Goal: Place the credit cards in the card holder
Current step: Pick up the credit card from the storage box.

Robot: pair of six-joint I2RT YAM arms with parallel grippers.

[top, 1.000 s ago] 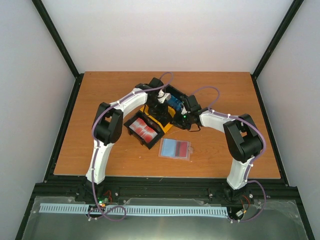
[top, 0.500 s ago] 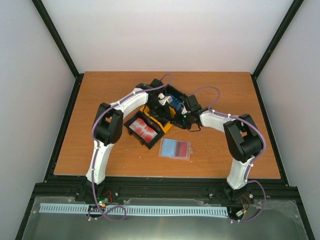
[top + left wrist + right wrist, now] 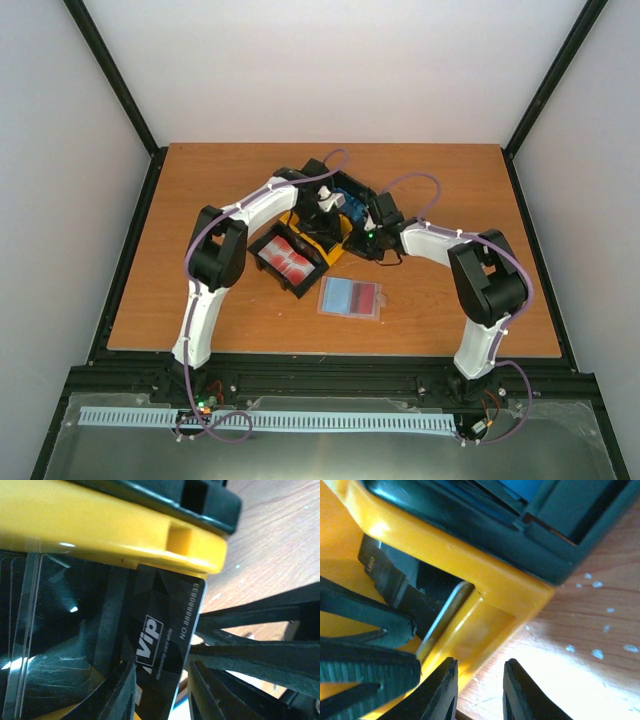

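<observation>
Several black credit cards stand in a yellow bin. One black "VIP" card leans between the fingers of my left gripper, which is open, with a slit of light between the card's edge and the right finger. My right gripper is open just outside the bin's corner, with only table between its fingers. The card holder lies open flat on the table nearer the arm bases, with blue and red showing through its pockets.
A black bin with red-and-white cards sits left of the yellow bin. Another black bin with blue cards sits behind it. Both arms crowd over the bins.
My left gripper's jaws have spread a little around the black card. Both wrists shifted only slightly over the yellow bin.
</observation>
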